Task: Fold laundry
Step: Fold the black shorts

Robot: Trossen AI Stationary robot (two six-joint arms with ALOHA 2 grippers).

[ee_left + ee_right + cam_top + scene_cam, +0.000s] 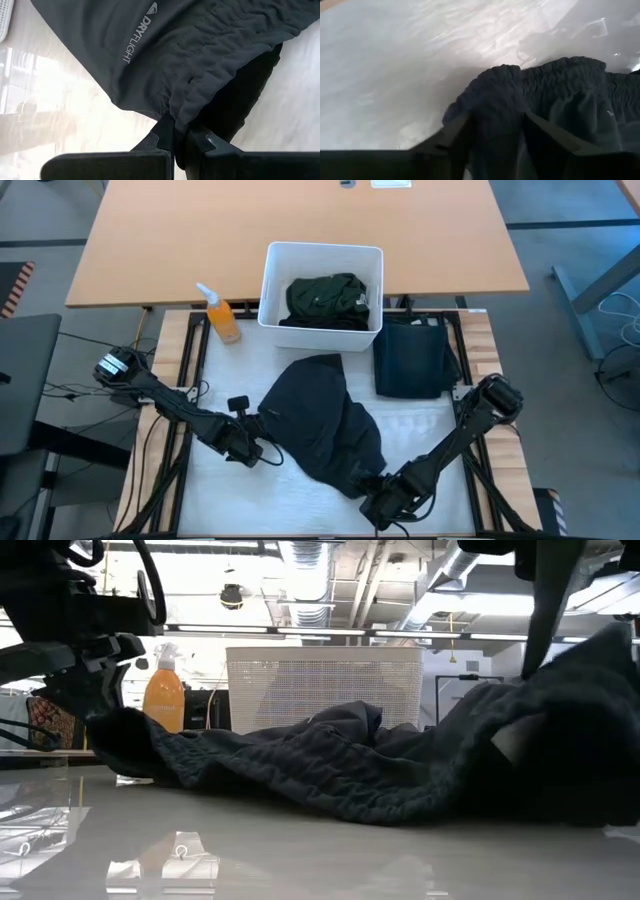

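A black garment (320,420) with a gathered elastic waistband lies crumpled across the middle of the white table top (420,420). My left gripper (262,448) is at the garment's left edge, shut on the cloth (175,131). My right gripper (372,498) is at the garment's near right end, with a bunch of the waistband between its fingers (495,125). In the low view the garment (350,765) rises at both ends, toward my left gripper (95,700) and toward the right arm. My left gripper pinches the gathered waistband's edge (182,116) between its two fingers, which slant down from the table's left. That end is raised a little; the rest of the garment lies slack on the table. My right gripper has a bunched part of the waistband (495,92) between its two fingers (540,132), which slant down from the table's near right. The cloth fills the gap between them. That end (580,710) stands raised above the table.
A white bin (322,255) holding a dark green garment (325,298) stands at the far middle. An orange spray bottle (222,315) stands to its left. A folded dark navy garment (412,358) lies at the far right of the table top.
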